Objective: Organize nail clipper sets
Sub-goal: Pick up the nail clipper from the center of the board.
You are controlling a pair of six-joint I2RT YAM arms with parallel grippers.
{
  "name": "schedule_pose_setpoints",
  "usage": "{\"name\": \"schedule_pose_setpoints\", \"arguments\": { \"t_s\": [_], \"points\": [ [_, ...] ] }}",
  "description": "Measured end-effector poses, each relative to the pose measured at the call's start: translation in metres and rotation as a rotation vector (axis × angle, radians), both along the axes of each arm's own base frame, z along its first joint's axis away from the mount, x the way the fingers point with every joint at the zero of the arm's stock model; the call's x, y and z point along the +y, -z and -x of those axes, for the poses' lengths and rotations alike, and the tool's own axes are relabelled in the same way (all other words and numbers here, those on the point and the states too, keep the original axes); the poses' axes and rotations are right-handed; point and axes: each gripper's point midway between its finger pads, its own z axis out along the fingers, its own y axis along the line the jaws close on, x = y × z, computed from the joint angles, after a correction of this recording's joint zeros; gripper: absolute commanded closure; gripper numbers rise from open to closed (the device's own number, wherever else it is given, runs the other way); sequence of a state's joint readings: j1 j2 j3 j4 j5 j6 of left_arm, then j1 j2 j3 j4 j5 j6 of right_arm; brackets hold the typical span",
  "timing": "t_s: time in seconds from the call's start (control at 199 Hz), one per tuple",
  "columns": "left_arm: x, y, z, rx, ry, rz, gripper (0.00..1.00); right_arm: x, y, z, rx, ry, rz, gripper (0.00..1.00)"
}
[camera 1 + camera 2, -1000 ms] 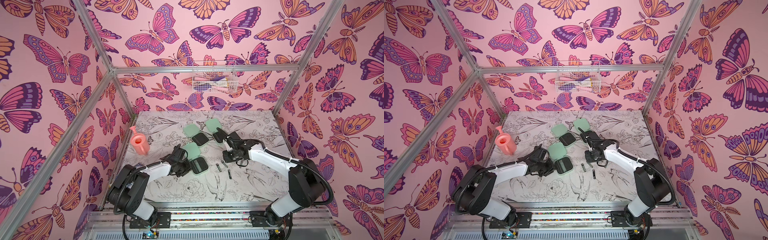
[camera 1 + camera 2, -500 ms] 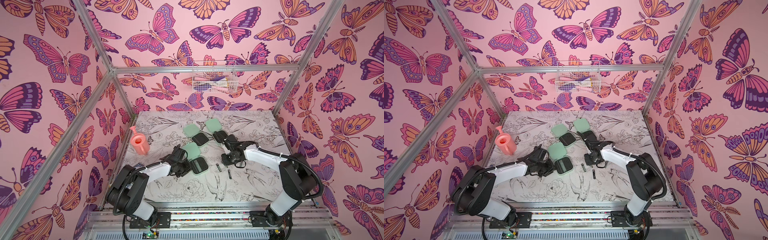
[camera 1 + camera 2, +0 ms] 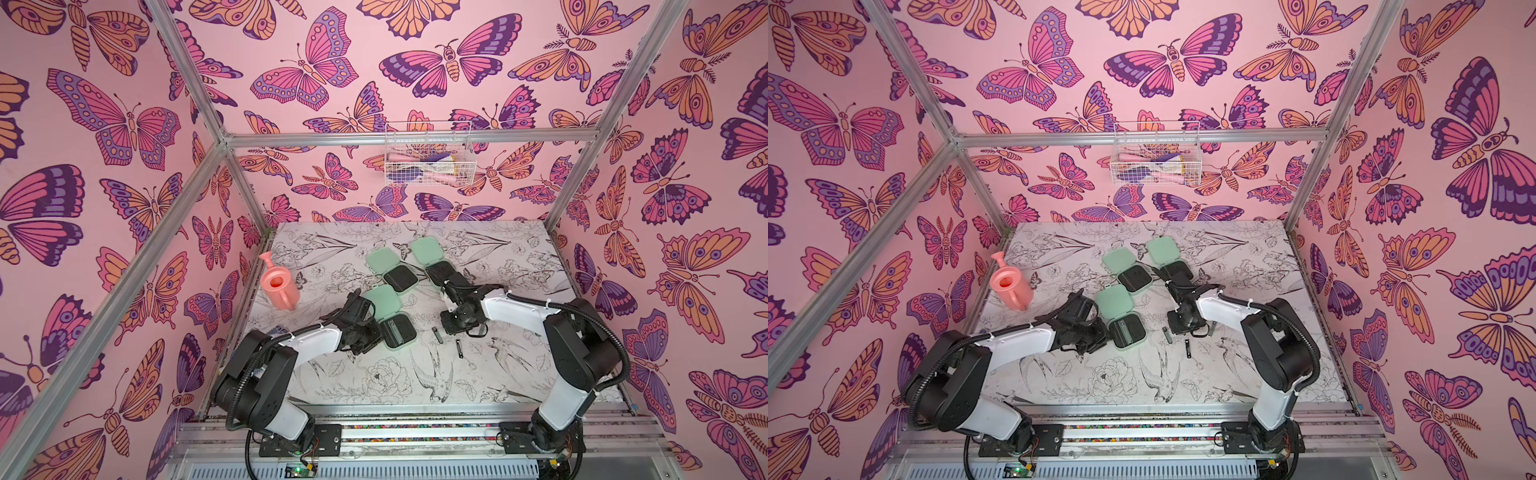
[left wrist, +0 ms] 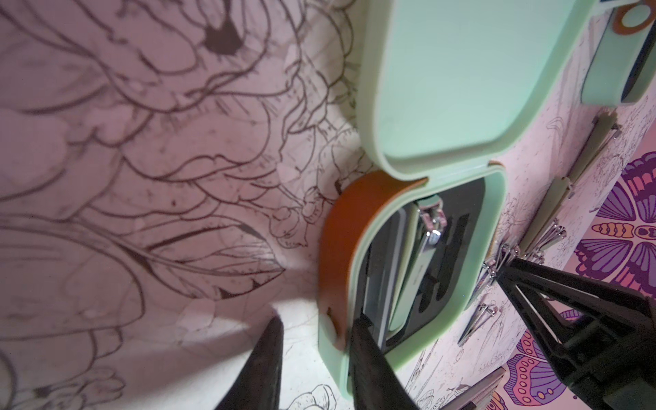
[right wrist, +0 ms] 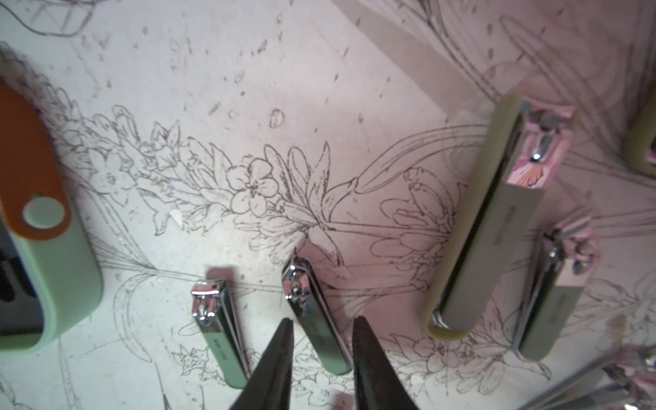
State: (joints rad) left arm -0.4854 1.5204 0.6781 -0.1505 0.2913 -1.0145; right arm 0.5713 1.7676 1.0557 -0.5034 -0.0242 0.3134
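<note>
Three mint-green nail clipper cases lie open on the table: the nearest case [image 3: 399,331], a middle case [image 3: 390,270] and a far case [image 3: 428,253]. My left gripper [image 3: 376,332] [image 4: 318,321] is part open around the nearest case's side wall [image 4: 333,284], one finger inside and one outside. A clipper [image 4: 426,248] sits in its black insert. My right gripper [image 3: 451,330] [image 5: 323,319] is down at the table, closing on a small metal clipper [image 5: 309,309] that lies flat. Beside it lie another small clipper [image 5: 216,319] and two bigger ones [image 5: 497,220] [image 5: 553,294].
A pink watering can [image 3: 279,286] stands at the table's left edge. A wire basket [image 3: 428,160] with tools hangs on the back wall. Two loose clippers [image 3: 437,334] [image 3: 459,348] lie between the arms. Butterfly-papered walls close in three sides.
My right gripper has moved almost straight down onto the loose clippers, and narrowed around one. The left arm has not moved.
</note>
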Motion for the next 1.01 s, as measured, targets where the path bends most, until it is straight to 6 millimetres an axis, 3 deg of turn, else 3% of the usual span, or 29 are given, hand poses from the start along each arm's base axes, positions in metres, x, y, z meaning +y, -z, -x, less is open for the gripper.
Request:
{"name": "schedule_pose_setpoints", "arguments": {
  "t_s": [0.347,0.734,1.005],
  "points": [
    [0.0,0.0,0.0,0.0,0.0,0.0,0.66,0.003,0.002,-0.004,-0.003,-0.001,-0.002,0.72],
    [0.0,0.0,0.0,0.0,0.0,0.0,0.66,0.006,0.001,-0.004,-0.006,-0.007,-0.003,0.84],
    [0.0,0.0,0.0,0.0,0.0,0.0,0.66,0.012,-0.002,0.0,-0.006,-0.029,0.001,0.86]
  ]
}}
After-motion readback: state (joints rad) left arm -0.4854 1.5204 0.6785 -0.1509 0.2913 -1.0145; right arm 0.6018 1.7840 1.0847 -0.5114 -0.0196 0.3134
